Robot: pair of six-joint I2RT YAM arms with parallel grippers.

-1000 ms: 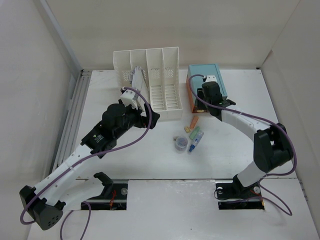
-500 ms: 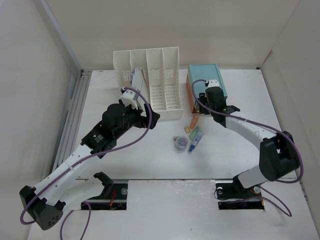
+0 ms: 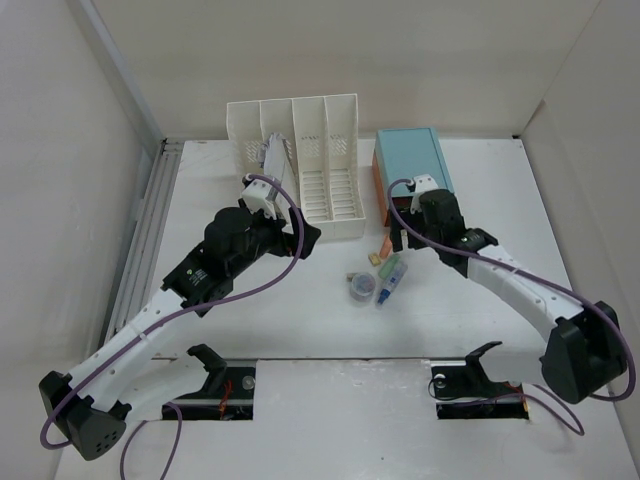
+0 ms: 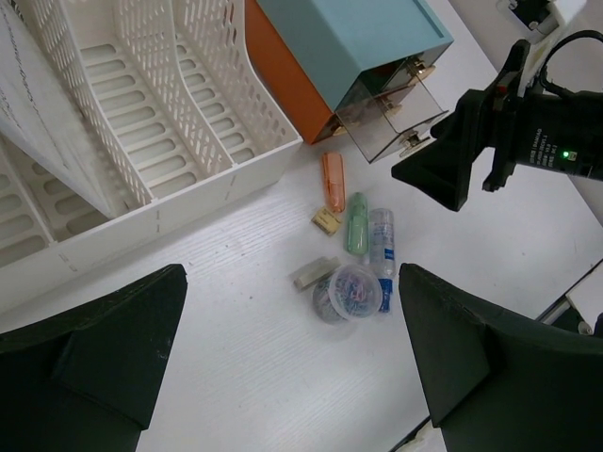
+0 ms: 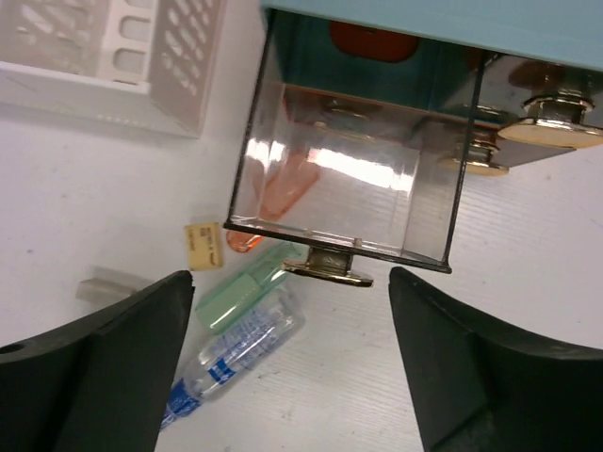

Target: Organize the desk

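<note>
The white desk [image 3: 300, 320] carries a teal drawer box [image 3: 412, 158] whose clear drawer [image 5: 349, 179] stands pulled out, empty, its brass knob [image 5: 330, 273] toward me. My right gripper [image 5: 292, 279] hovers open just in front of that knob, touching nothing; from above the right gripper [image 3: 440, 225] covers the drawer. Loose on the desk lie an orange highlighter [image 4: 332, 179], a green highlighter [image 4: 357, 222], a clear blue-capped tube [image 4: 382, 250], two erasers [image 4: 326, 220] and a cup of paper clips [image 4: 350, 292]. My left gripper [image 4: 290, 282] hangs open above the desk beside them.
A white slotted file rack [image 3: 300, 160] with papers in its second slot from the left stands at the back, close to the left gripper [image 3: 285, 225]. A grey rail [image 3: 145, 240] runs along the desk's left edge. White walls enclose three sides.
My right gripper has drawn back from the teal box toward the near side, and its jaws now stand wide. The left arm has not moved.
</note>
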